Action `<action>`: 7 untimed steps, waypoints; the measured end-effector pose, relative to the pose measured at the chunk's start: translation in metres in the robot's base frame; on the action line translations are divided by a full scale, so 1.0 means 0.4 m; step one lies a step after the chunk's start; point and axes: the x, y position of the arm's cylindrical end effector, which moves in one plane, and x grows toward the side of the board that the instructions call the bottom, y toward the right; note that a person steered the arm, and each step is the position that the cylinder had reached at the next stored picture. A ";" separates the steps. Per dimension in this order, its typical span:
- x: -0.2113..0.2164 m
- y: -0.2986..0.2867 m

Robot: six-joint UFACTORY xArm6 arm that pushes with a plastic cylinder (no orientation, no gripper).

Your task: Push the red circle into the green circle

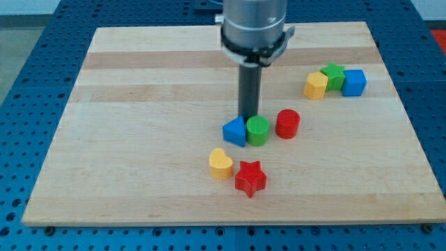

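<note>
Wooden bench (139, 104) sits on a blue pegboard surface (28, 42). No hand on this arm, so nothing released, clenched or grasped: just a dark rod under a grey metal collar (254, 31). My tip (249, 117) comes down right behind the gap between the blue triangle (235, 130) and the green circle (258, 130), on their upper side in the view; its very end is partly hidden by those two blocks, so I can't tell if it touches either. Blue triangle and green circle are touching, side by side near the bench centre, triangle on the view's left. Red circle (287, 123) stands just beside the green circle on the view's right, slightly higher in the view, with a narrow gap between them, not touching. Below that group, toward the view's bottom: yellow heart (221, 164) and red star (251, 178), close together, star to the right and a bit lower; contact between them is unclear. Well apart at the view's upper right, a tight cluster of three: yellow block (316, 85), green star (334, 75) and blue cube (354, 82), left to right, all pressed against one another.
</note>
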 end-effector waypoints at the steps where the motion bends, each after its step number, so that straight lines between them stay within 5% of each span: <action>1: 0.085 -0.044; 3: 0.147 -0.062; 5: -0.133 0.168; 7: -0.109 0.168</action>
